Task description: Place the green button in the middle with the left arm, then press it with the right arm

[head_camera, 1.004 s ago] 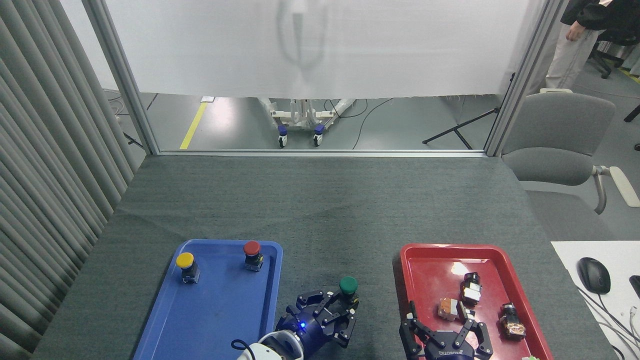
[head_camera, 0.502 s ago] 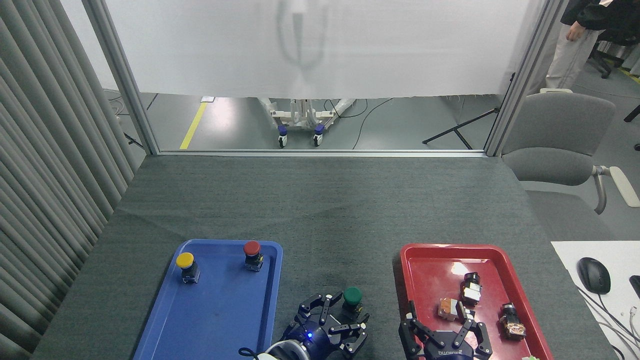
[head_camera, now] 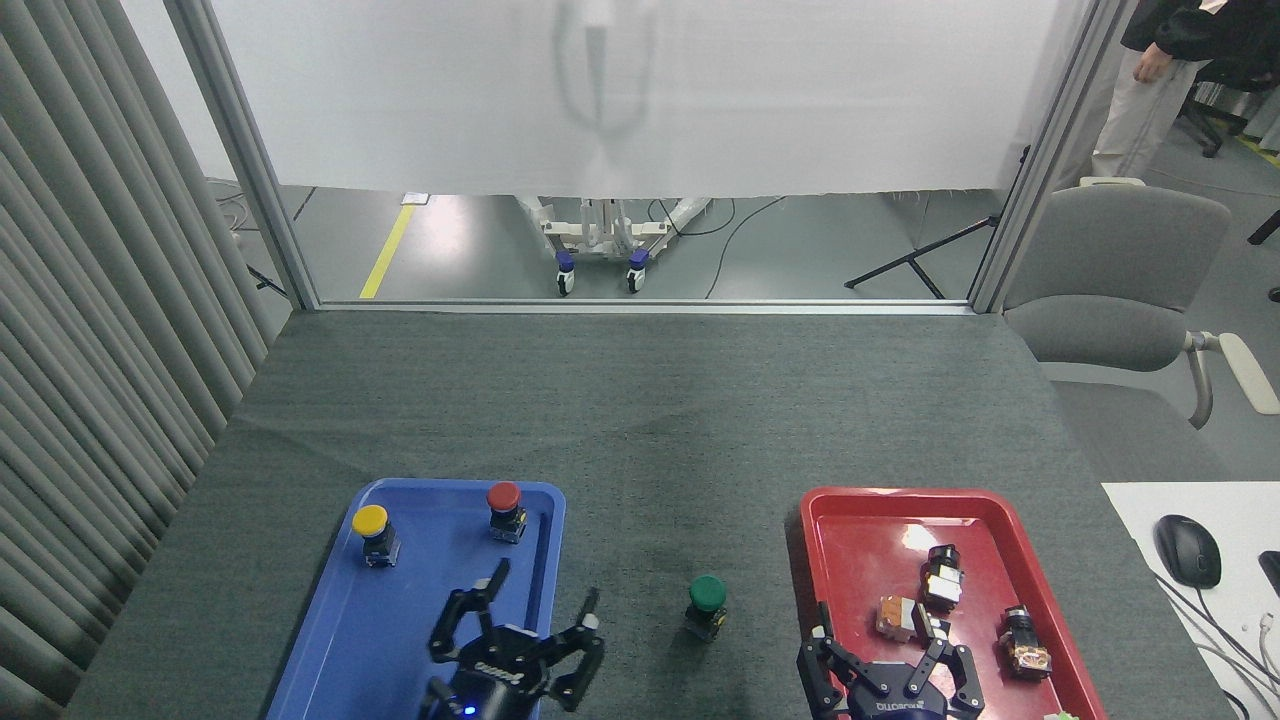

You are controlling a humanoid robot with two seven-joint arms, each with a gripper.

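Note:
The green button (head_camera: 707, 604) stands upright on the dark grey table middle (head_camera: 650, 440), between the two trays, with nothing touching it. My left gripper (head_camera: 520, 620) is open, fingers spread, over the near right part of the blue tray (head_camera: 330, 640), well left of the button. My right gripper (head_camera: 885, 672) is open above the near left corner of the red tray (head_camera: 860, 530), to the right of the button and nearer to me.
A yellow button (head_camera: 372, 532) and a red button (head_camera: 505, 509) stand in the blue tray. Several small switch parts (head_camera: 940, 575) lie in the red tray. A grey chair (head_camera: 1120, 280) stands right of the table; a mouse (head_camera: 1187, 550) lies on a white desk.
My left gripper has let go of the green button and pulled left and back over the blue tray. The button came down and now stands free on the table. My right gripper has hardly moved.

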